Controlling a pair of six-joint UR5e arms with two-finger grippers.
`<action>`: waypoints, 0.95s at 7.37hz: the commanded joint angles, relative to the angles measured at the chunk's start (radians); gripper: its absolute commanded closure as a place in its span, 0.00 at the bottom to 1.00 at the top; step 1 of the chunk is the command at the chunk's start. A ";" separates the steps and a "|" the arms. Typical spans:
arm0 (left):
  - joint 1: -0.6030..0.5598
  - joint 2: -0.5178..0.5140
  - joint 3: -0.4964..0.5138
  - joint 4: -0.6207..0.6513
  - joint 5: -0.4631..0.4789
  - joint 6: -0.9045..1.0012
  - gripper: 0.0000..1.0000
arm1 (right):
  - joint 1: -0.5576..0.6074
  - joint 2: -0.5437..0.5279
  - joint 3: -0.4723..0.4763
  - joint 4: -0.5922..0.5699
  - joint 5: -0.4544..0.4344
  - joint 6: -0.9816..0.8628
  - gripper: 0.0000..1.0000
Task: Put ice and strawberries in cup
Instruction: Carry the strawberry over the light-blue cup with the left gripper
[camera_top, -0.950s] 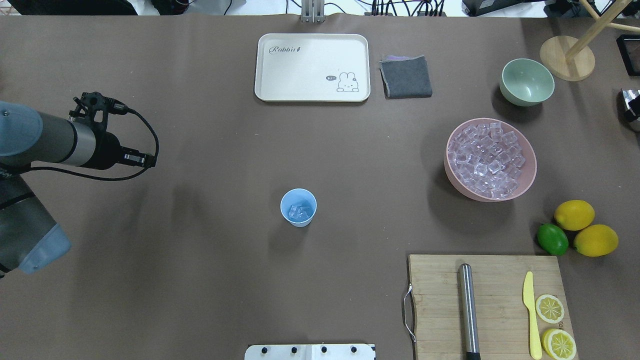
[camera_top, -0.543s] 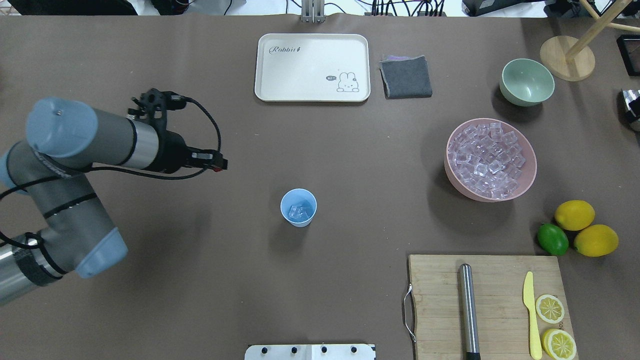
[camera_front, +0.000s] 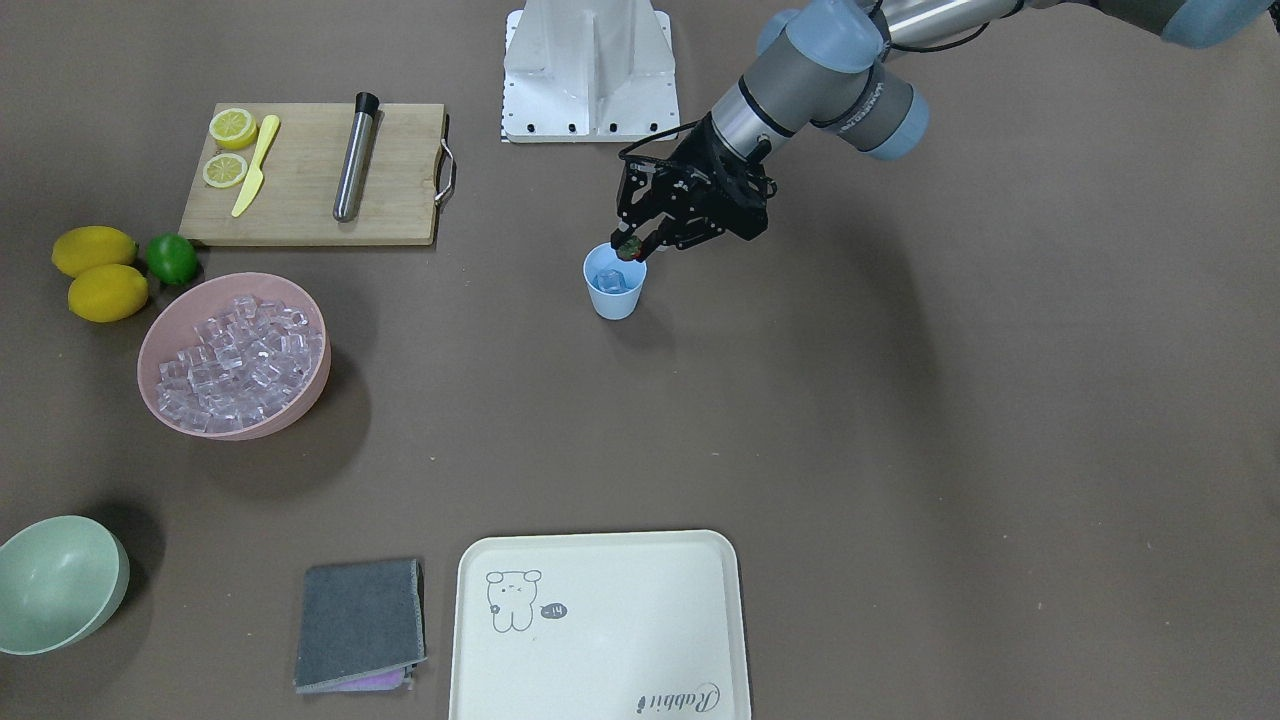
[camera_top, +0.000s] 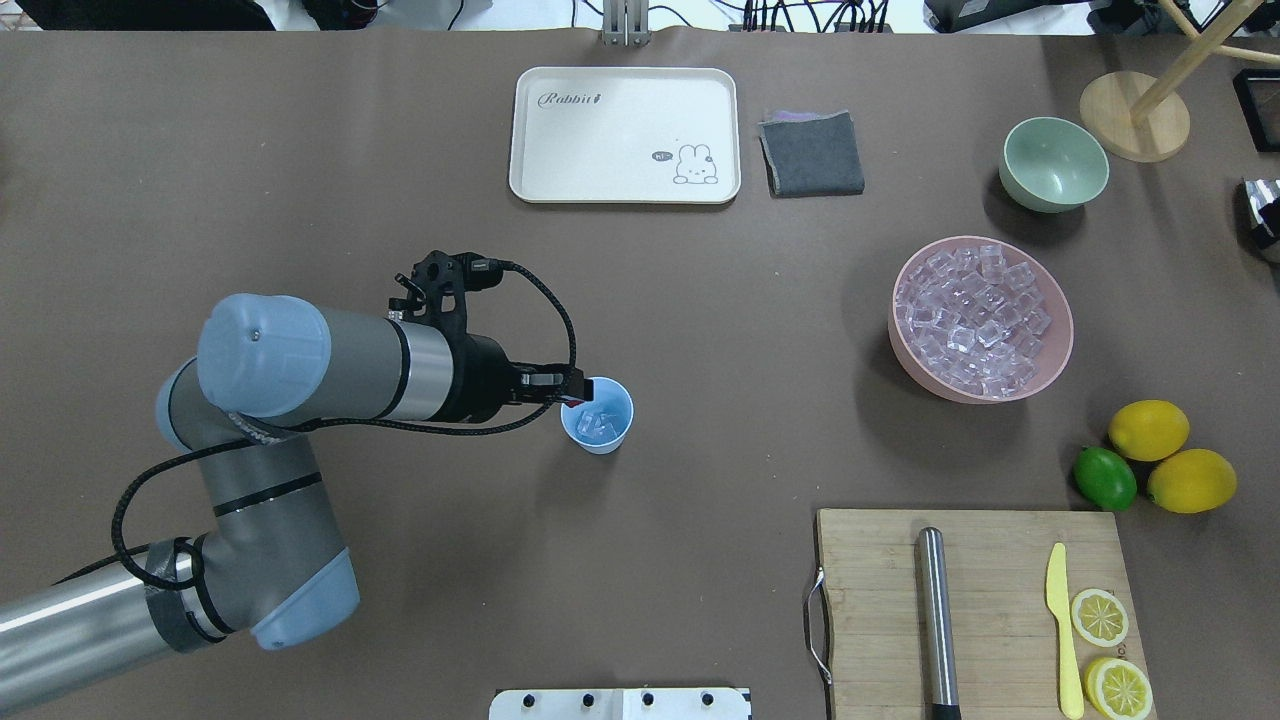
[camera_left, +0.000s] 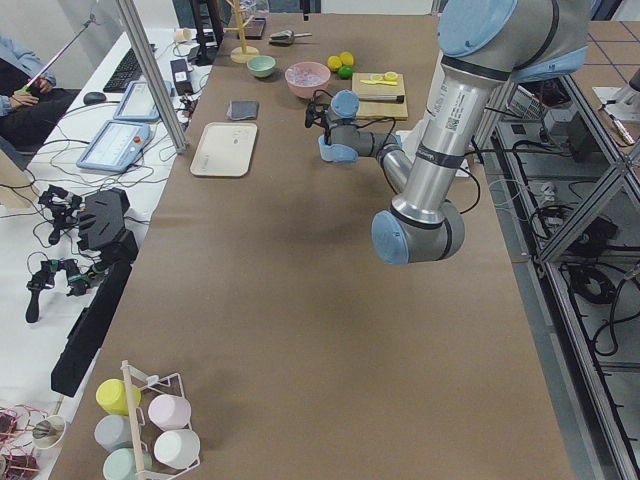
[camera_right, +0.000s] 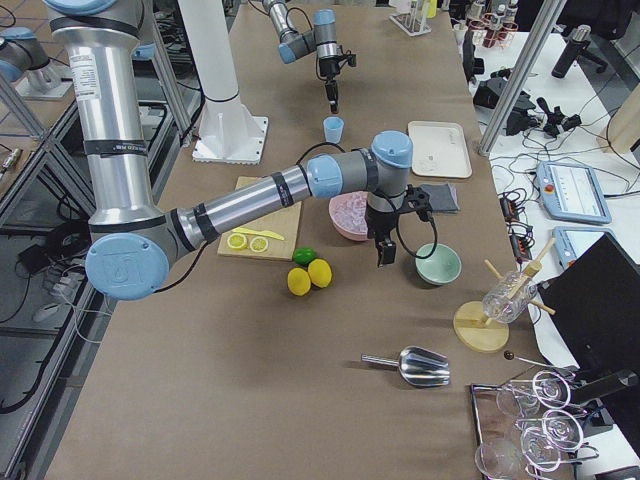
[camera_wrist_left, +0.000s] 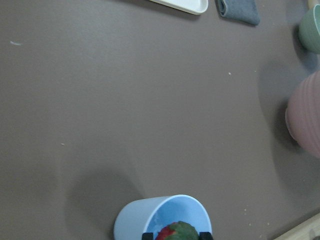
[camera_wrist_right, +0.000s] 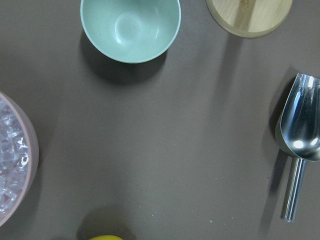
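- Left claw (camera_front: 632, 247) is closed on the strawberry (camera_wrist_left: 175, 232), over the rim of the cup (camera_front: 615, 300) mid-table, with ice (camera_top: 600, 424) inside.
- If released off-centre, the berry could hit the rim and roll away.
- Right claw's opening: cannot tell.

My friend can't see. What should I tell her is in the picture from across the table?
The robot's left gripper holds a tiny strawberry over a light blue cup with ice in it. A pink bowl heaped with ice cubes sits to the picture's left.
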 joint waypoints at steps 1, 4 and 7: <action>0.011 -0.019 0.017 -0.001 0.031 -0.006 1.00 | 0.000 -0.001 0.000 0.000 0.000 0.000 0.00; 0.013 -0.016 0.031 -0.001 0.031 0.001 0.02 | 0.000 -0.001 0.002 0.000 0.000 0.000 0.00; 0.004 -0.008 0.029 0.001 0.030 -0.005 0.02 | 0.002 -0.035 0.005 0.001 -0.009 -0.012 0.00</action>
